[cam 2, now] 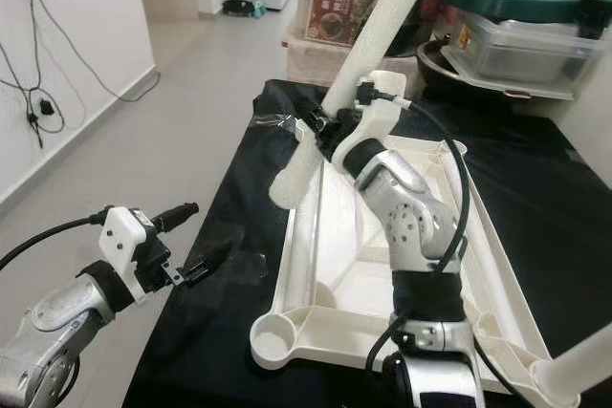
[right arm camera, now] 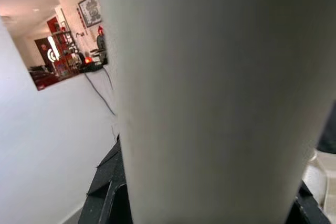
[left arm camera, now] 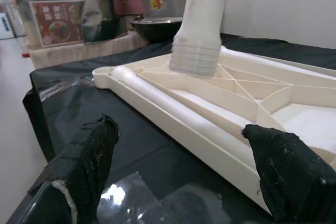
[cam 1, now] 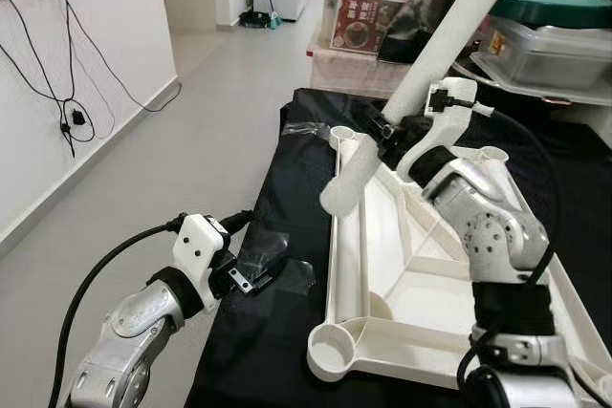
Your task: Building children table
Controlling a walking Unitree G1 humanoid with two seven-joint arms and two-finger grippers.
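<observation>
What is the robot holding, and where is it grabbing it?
The right gripper holds a long white plastic table leg, gripped near its lower, threaded end. The left gripper is open, holding nothing.

Grey tiled floor seen running along white wall; black cables hung down wall; storage boxes stacked beyond black-draped bench.

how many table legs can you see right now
2: one white leg held tilted in the right gripper above the tabletop's far-left corner; another leg at its near-right corner. Others may be hidden.
</observation>
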